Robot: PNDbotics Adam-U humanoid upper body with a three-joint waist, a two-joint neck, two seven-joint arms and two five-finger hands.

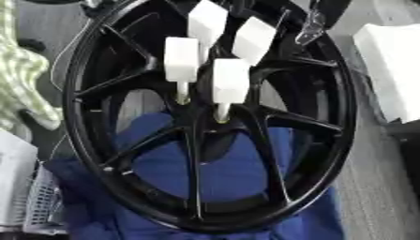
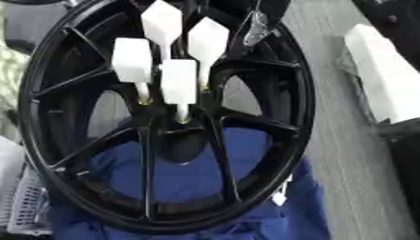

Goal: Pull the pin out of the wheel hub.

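A big black wheel (image 1: 328,117) takes up most of the view. It rests on a blue cloth (image 1: 238,173), and the cloth shows through the gaps between the spokes. The hub (image 1: 205,133) is in the middle of the wheel, where the spokes meet.

Four white pins stick out of the hub. Each one has a blocky white head on a thin stem. The front pin (image 1: 230,80) goes into the hub just above the middle, and a bit of yellow shows at its foot. The left pin (image 1: 182,58) stands just beside it. Two back pins (image 2: 162,22) (image 2: 208,41) lean up toward the top of the wheel. All four are in the hub.

The right hand (image 1: 314,23) shows as a dark and silver shape at the top, over the rim, near the back pins. I cannot tell if its fingers are bent or straight. It touches no pin that I can see.

A white box (image 1: 393,70) lies on the table to the right. A grey basket (image 1: 37,206) sits at the lower left. A green checked thing (image 1: 20,79) hangs at the left edge.
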